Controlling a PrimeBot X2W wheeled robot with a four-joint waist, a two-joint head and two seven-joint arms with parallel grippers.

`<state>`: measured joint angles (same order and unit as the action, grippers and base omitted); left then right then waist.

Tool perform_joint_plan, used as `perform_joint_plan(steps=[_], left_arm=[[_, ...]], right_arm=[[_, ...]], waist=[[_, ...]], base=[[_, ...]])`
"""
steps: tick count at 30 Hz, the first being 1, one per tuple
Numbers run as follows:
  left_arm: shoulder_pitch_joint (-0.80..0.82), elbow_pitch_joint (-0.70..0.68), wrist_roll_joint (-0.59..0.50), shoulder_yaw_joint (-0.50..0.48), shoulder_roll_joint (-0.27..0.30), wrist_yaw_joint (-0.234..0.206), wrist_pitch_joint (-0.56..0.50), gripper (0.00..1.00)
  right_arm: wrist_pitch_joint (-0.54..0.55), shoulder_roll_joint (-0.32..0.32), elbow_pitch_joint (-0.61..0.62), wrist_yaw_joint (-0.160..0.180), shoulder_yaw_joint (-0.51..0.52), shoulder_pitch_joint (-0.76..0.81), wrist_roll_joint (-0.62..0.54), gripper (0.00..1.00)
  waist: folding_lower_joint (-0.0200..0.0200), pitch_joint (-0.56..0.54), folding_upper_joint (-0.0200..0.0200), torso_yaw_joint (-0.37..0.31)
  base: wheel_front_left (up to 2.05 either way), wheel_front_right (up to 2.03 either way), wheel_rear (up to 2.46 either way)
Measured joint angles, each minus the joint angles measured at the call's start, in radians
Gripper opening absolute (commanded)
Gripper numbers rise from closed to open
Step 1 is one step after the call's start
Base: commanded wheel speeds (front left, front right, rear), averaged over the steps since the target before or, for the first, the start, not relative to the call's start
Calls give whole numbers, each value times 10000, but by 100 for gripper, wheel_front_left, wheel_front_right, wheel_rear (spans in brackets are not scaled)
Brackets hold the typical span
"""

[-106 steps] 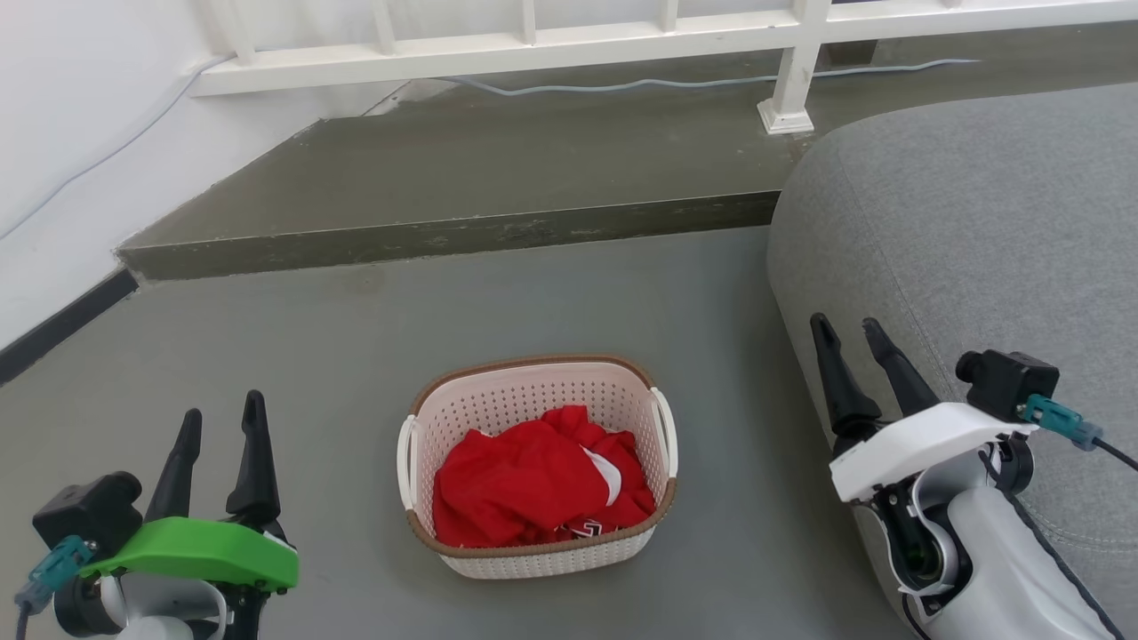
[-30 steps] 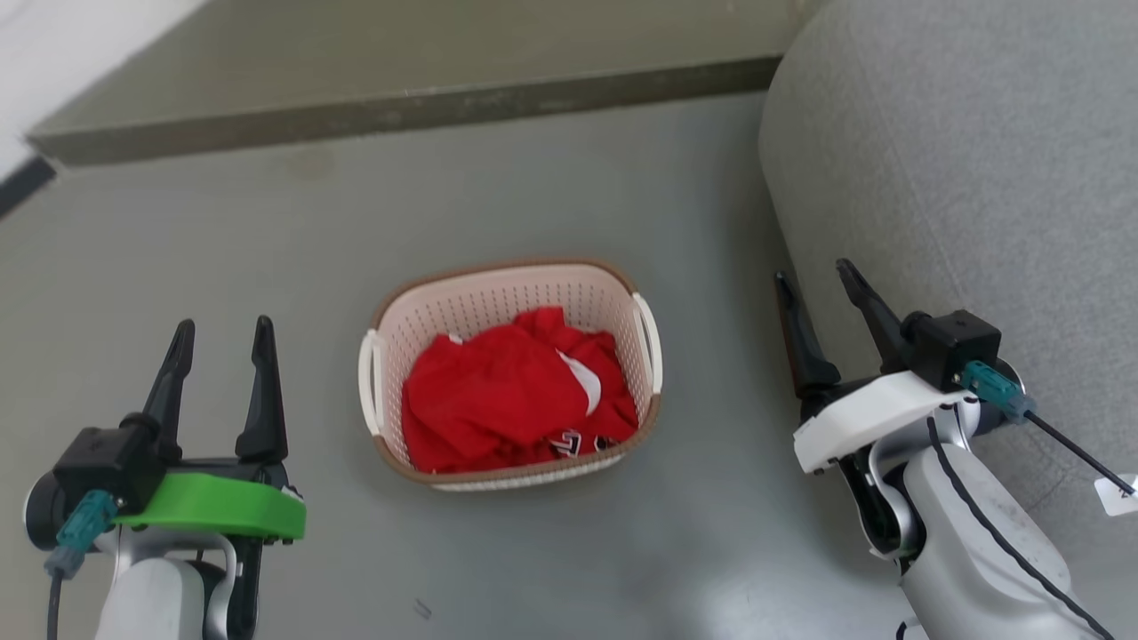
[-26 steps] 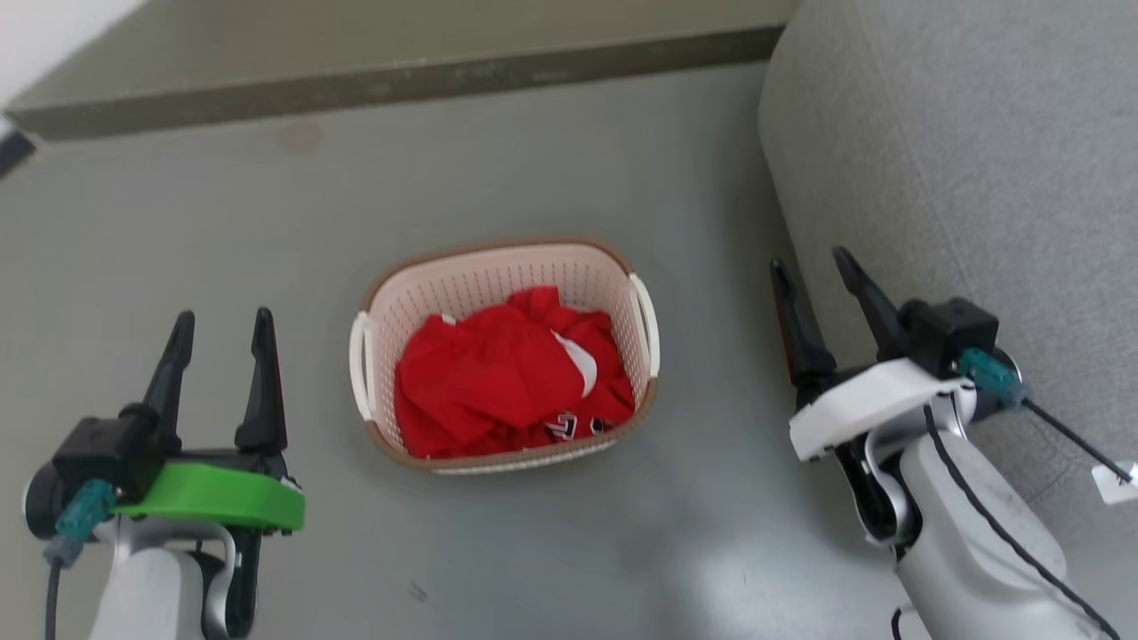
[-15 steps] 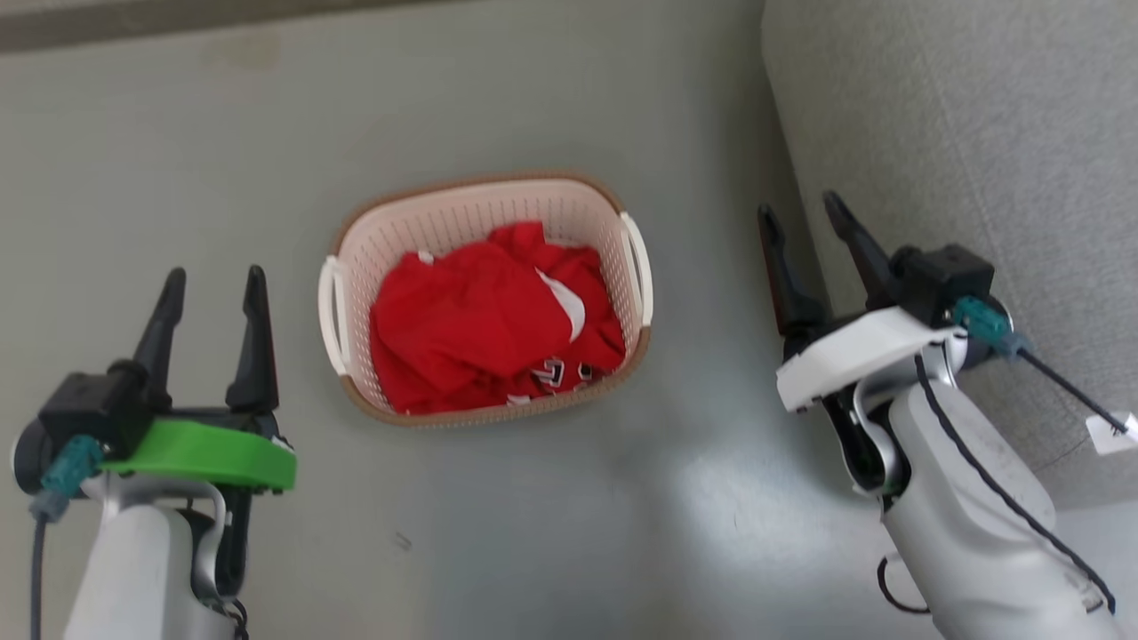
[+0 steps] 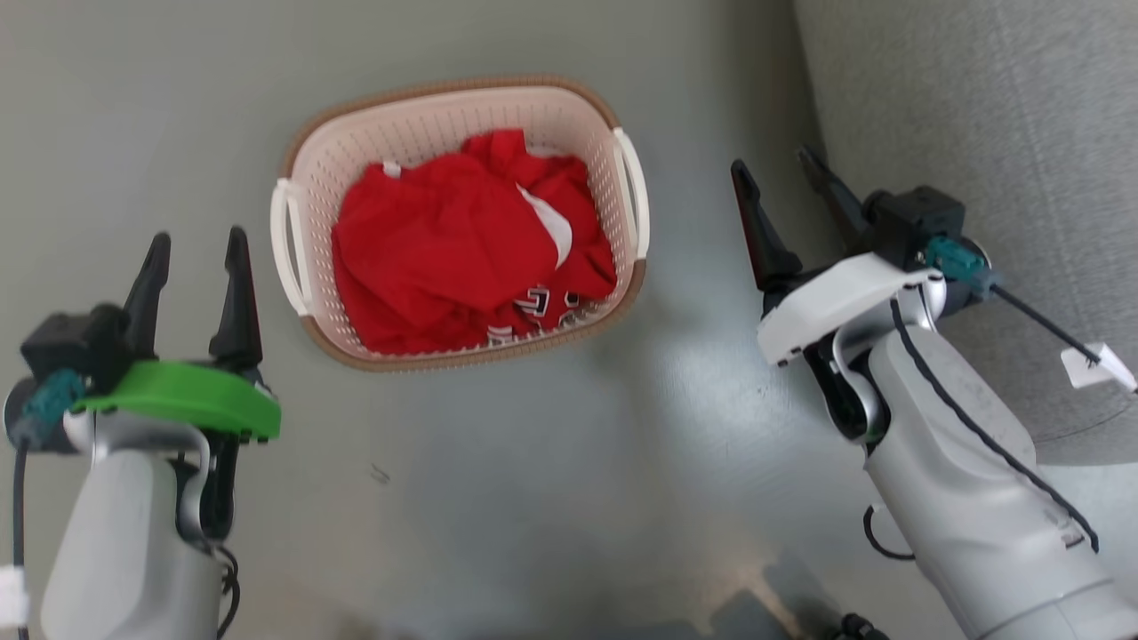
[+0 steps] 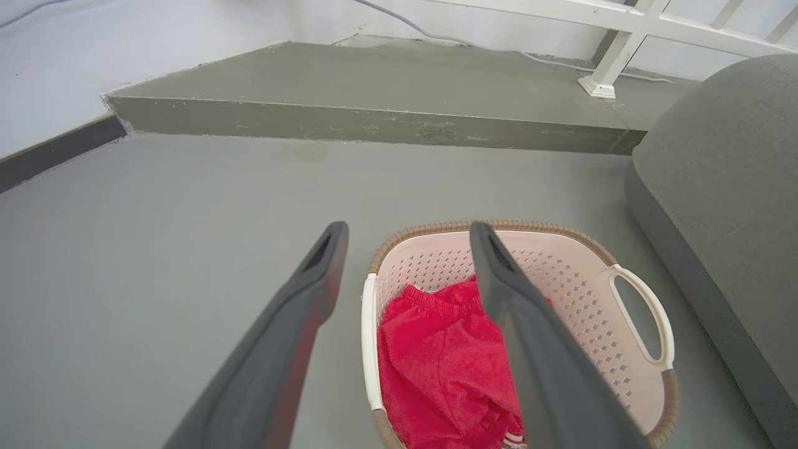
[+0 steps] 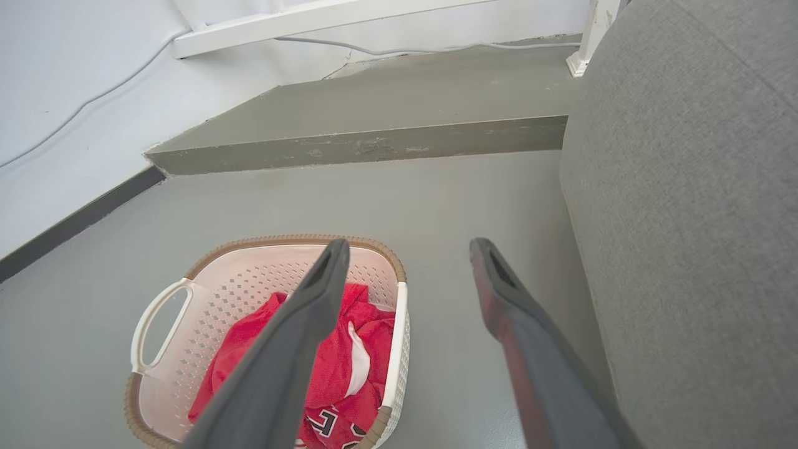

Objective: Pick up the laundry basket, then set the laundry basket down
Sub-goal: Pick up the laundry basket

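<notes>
1. The laundry basket [image 5: 418, 133] sits on the floor [image 5: 533, 462] between the arms, holding a red garment [image 5: 444, 240], long axis running left to right.
2. Its loop handles [image 5: 286, 231] face the left pincer [image 5: 197, 240] and right pincer [image 5: 770, 160]; the left lies nearer.
3. Both gape apart, empty.

The red garment [image 5: 444, 249] covers the floor of the laundry basket [image 5: 427, 133], its lettering [image 5: 533, 304] showing on top near the basket's near side. In the left wrist view a finger [image 6: 530, 349] of the left end effector [image 6: 406, 232] hides part of the cloth, and the basket's near rim runs off the bottom edge. The right wrist view crops it likewise, behind the right end effector [image 7: 408, 246]. The grey sofa [image 5: 978, 89] is cut at top and right; the white tag [image 5: 1089, 366] is too small to read.
</notes>
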<state>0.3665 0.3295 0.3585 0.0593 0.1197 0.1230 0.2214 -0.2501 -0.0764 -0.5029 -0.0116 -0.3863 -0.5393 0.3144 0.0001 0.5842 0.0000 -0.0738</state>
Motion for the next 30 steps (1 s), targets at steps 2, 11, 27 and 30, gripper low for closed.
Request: perform_joint_plan(steps=[2,11,27,30], left_arm=[[280,190,77,58,4,2,-21,100],[1248,934,86,282,249,12,-305,100],[2881,2485,886,1085,314,13,-548,100],[3169,2788,1064,1289,314,13,-685,100]], right_arm=[[23,6,-194,-2,-12,-187,0,100],[222,67,-965,-138,-171,-1174,2,100],[497,100,-2784,-316,-407,-2828,115,100],[585,102,-3126,-326,-502,-3128,115,100]], waist=[[0,222,0,9],[0,1097,0,124],[0,2576,0,444],[0,2802,0,514]], base=[[0,0,0],[0,0,0],[0,0,0],[0,0,0]])
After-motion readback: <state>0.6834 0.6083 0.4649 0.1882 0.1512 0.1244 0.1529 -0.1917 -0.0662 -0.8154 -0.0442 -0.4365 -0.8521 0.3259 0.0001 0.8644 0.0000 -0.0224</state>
